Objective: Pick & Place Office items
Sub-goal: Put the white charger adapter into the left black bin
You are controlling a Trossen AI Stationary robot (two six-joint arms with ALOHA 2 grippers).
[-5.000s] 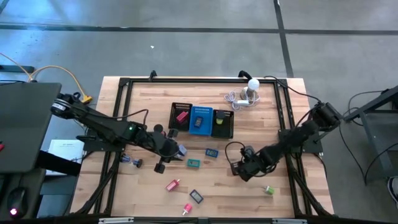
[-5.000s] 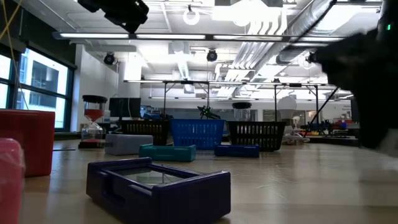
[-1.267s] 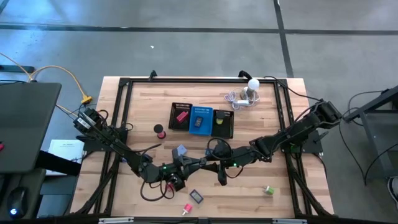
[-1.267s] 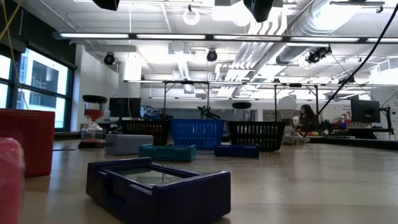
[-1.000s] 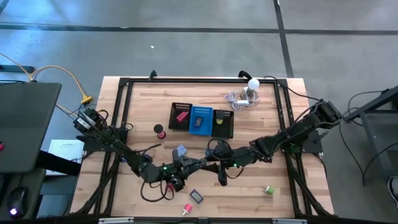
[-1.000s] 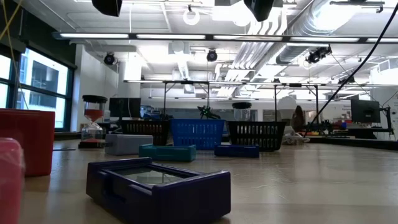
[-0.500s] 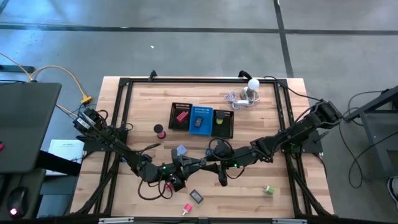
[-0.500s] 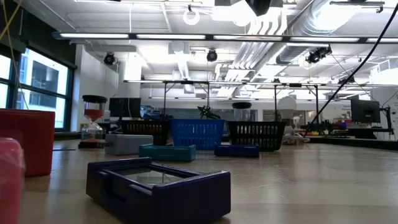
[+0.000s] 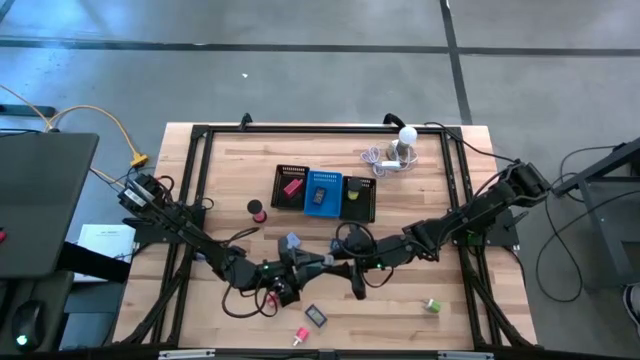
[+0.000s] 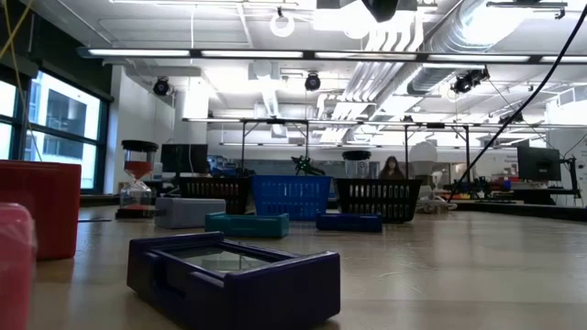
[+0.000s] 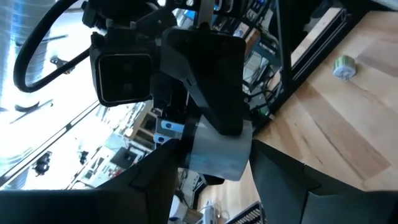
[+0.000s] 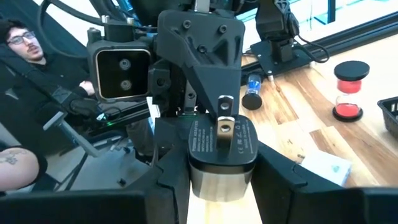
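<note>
The two arms meet over the table's middle, the left gripper (image 9: 300,262) and right gripper (image 9: 322,264) facing each other with a grey charger block (image 12: 220,152) between them, so passage there is blocked. Beyond them the mesh tray (image 9: 326,194) spans the centre, a red sand timer to its left and the white ball-topped gadget (image 9: 404,145) at far right. Near the front edge lie a dark blue case (image 9: 315,316), a pink piece (image 9: 300,335) and a green piece (image 9: 432,305). Bare wood shows along the far-left and right-hand strips.
</note>
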